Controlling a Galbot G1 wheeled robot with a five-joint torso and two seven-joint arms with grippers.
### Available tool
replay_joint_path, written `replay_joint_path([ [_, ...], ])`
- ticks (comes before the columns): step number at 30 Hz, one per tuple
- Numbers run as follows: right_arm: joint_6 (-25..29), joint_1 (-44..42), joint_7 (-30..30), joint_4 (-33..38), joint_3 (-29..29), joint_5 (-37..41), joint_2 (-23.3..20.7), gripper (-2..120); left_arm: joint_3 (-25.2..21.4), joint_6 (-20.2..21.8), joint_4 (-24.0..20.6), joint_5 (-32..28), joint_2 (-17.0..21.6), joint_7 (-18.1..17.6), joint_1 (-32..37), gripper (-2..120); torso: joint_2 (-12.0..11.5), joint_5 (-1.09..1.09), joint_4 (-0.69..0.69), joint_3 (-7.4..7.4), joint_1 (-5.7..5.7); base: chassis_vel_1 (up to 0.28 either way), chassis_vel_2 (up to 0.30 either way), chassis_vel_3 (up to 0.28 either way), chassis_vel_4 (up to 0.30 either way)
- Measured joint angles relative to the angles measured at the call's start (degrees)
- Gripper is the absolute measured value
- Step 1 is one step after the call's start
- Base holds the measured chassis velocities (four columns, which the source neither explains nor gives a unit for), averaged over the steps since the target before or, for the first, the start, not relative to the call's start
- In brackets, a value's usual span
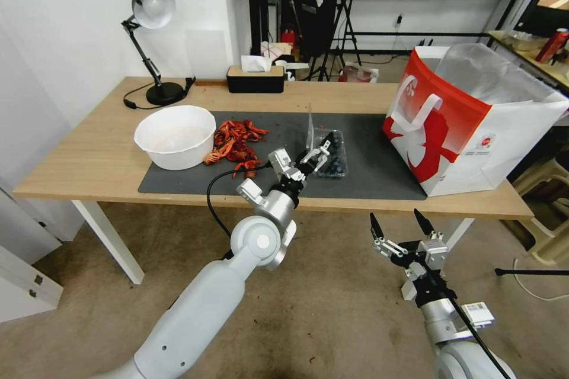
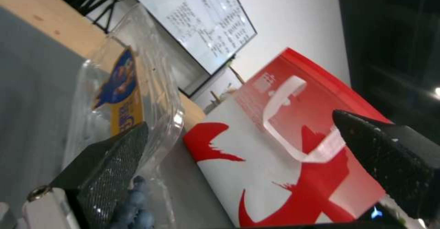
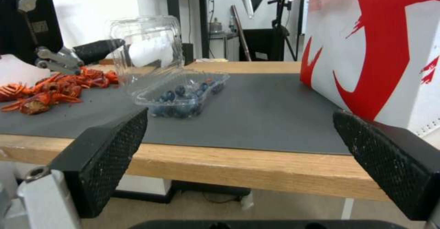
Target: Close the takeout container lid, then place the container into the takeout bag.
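Right gripper [image 1: 400, 226] spread open, low before the table edge; left gripper [image 1: 316, 157] spread open at the upright lid.
Small clear plastic clamshell container [image 1: 333, 161] of dark blueberries on grey mat [image 1: 379, 169], clear hinged lid [image 1: 310, 125] raised; bare mat beyond, then large red-and-white takeout bag [image 1: 468, 130] near the table's right end.

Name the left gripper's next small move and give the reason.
Probably push the takeout container lid down over the container. The lid stands upright, the blueberries lie uncovered, and the open left gripper sits right beside it; the right gripper waits in front of the table edge.
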Motion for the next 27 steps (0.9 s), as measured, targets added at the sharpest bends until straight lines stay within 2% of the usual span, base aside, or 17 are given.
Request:
replay_joint_path([
  [4, 0.0, 0.1, 0.0, -0.2, 0.0, 0.0, 0.0, 100, 1.2, 0.4, 1.1, 1.6, 0.7, 2.3, -1.3, 100, 0.0, 0.00, 0.00, 0.00, 0.00, 0.000, 0.000, 0.000, 0.000],
  [11, 0.1, 0.1, 0.0, -0.3, 0.0, -0.1, 0.0, 100, 3.0, 2.1, 3.2, 4.1, 1.4, 3.7, -3.7, 100, 0.0, 0.00, 0.00, 0.00, 0.00, 0.000, 0.000, 0.000, 0.000],
  [27, 0.3, 0.1, 0.0, -0.4, 0.2, -0.2, 0.3, 100, 7.6, 4.3, 7.5, 2.7, 1.6, 3.5, -9.8, 100, 0.0, 0.00, 0.00, 0.00, 0.00, 0.000, 0.000, 0.000, 0.000],
])
